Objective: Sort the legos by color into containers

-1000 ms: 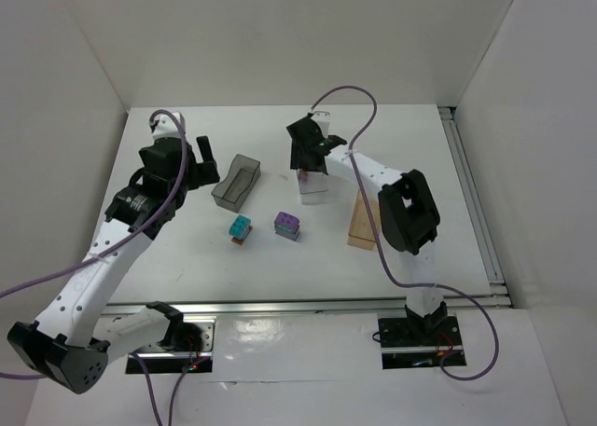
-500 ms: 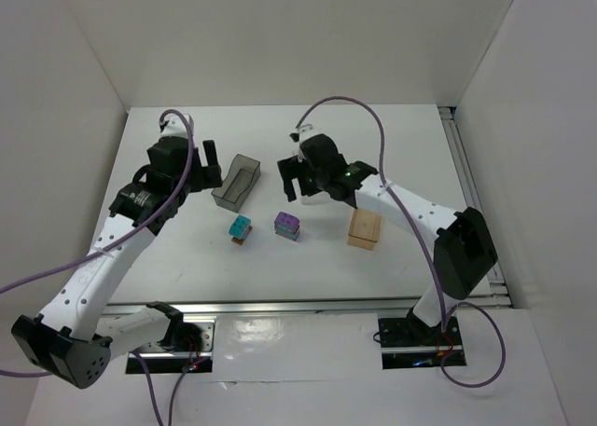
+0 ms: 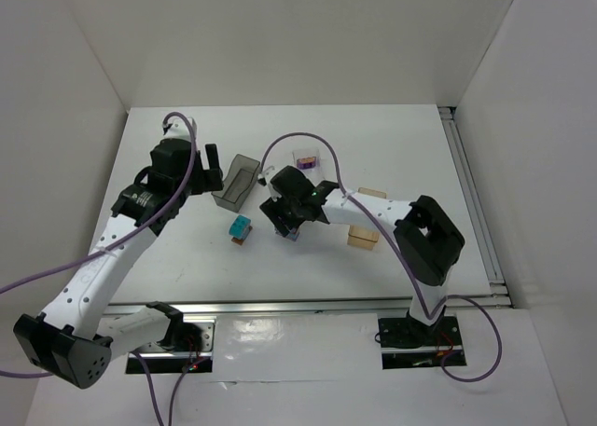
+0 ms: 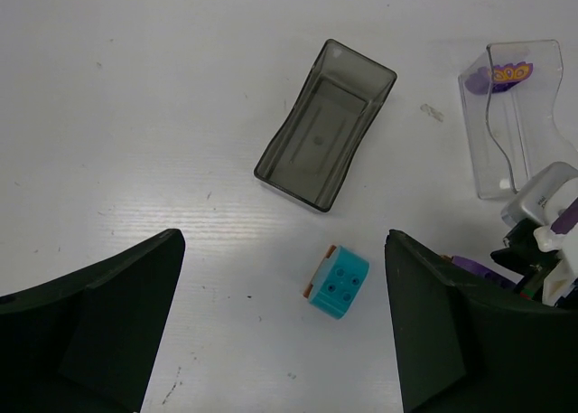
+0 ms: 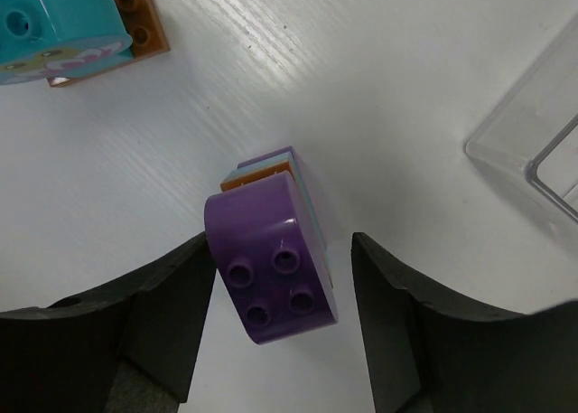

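The right hand is low over the middle of the counter, its fingers apart on either side of a purple-topped stack of bricks. One finger looks to touch the stack and the other leaves a gap, so it is not clamped. The left hand hangs wide apart beyond and to the left of a teal-and-brown pair of bricks, left of the stack. The grey bin lies just beyond that pair. The clear bin, nearer the far edge, holds a purple brick. The amber bin lies toward the right edge.
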Robot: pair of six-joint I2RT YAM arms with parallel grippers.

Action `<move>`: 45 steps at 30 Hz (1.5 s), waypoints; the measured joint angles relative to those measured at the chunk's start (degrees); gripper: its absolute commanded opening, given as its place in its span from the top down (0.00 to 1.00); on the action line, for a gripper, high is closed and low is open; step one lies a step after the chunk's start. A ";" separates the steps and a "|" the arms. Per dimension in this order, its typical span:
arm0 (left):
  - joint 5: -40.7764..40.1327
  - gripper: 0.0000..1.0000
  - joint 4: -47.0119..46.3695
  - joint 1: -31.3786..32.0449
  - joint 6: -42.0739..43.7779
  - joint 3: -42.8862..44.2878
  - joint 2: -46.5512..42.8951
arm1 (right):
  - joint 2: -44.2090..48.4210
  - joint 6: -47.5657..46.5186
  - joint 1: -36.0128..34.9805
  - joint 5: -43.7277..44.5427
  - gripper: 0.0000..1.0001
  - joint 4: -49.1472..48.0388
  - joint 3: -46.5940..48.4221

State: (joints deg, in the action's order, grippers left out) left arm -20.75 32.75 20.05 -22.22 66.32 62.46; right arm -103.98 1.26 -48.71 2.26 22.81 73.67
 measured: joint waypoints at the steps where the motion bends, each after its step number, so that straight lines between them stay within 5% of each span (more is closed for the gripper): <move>1: 0.00 0.03 0.02 0.00 0.00 -0.02 0.00 | -0.07 -0.28 0.00 0.13 0.39 0.02 0.00; 10: 1.97 0.00 -0.42 0.00 0.90 -0.37 0.13 | 0.79 0.92 0.00 1.86 0.81 0.33 -0.02; 16: 23.56 0.00 -4.31 -0.59 5.81 -2.97 1.77 | 9.84 2.67 1.16 -3.58 0.81 0.52 -2.89; 22: 54.16 0.00 -11.69 -2.27 9.05 -8.33 4.68 | 22.80 4.00 8.87 -20.17 0.81 -0.33 -3.96; 28: 76.65 0.00 -16.98 -4.22 10.60 -9.27 5.03 | 25.99 5.11 13.16 -35.87 0.81 -0.24 -3.96; 38: 89.55 0.03 -18.71 -4.22 13.29 -8.83 8.31 | 26.18 7.19 13.88 -52.39 0.81 -1.01 -6.34; 45: 92.72 0.17 -18.58 -4.17 14.58 -8.83 10.12 | 26.18 9.20 13.88 -56.04 0.81 -3.23 -7.37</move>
State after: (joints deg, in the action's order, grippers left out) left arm 71.96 14.17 15.88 -7.64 57.49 72.58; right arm -77.80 10.46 -34.83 -53.78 19.57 66.30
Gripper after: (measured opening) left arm 0.860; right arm 0.444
